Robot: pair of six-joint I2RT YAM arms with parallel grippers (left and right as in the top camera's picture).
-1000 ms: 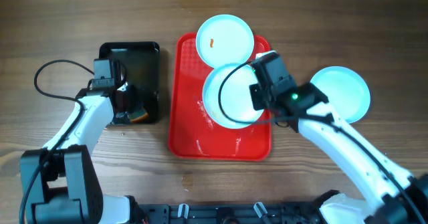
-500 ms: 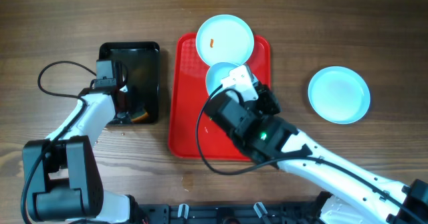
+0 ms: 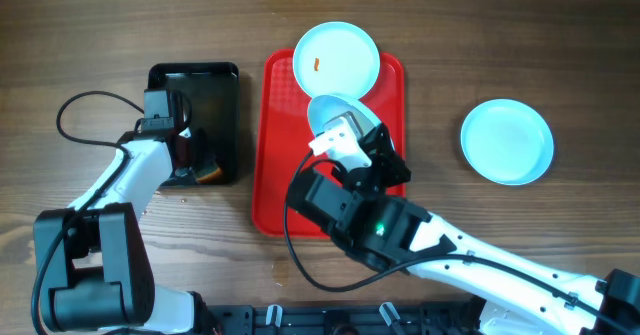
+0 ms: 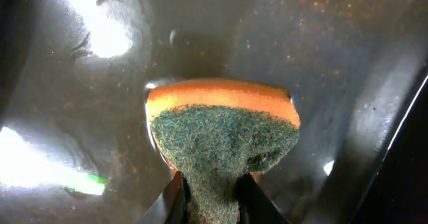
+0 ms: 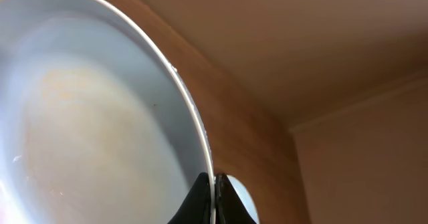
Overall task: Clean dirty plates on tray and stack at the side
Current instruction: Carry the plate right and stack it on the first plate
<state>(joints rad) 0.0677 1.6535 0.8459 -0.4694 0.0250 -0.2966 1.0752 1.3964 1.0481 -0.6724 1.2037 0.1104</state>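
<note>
Right hand (image 5: 212, 198) clenched on the rim of tilted plate (image 5: 87, 117), held above red tray (image 3: 283, 125). Smeared plate (image 3: 336, 60) lies beyond this hand at the tray's far end. Third plate (image 3: 507, 141) sits on table (image 3: 500, 25), well off to the hand's right. Left hand (image 4: 210, 204) grasps sponge (image 4: 224, 127) inside black tray (image 4: 334, 50).

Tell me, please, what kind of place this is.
Probably a robot test bench, not a real kitchen: two robot arms work at a bare wooden table, with blue plates, a red tray and a sponge.
</note>
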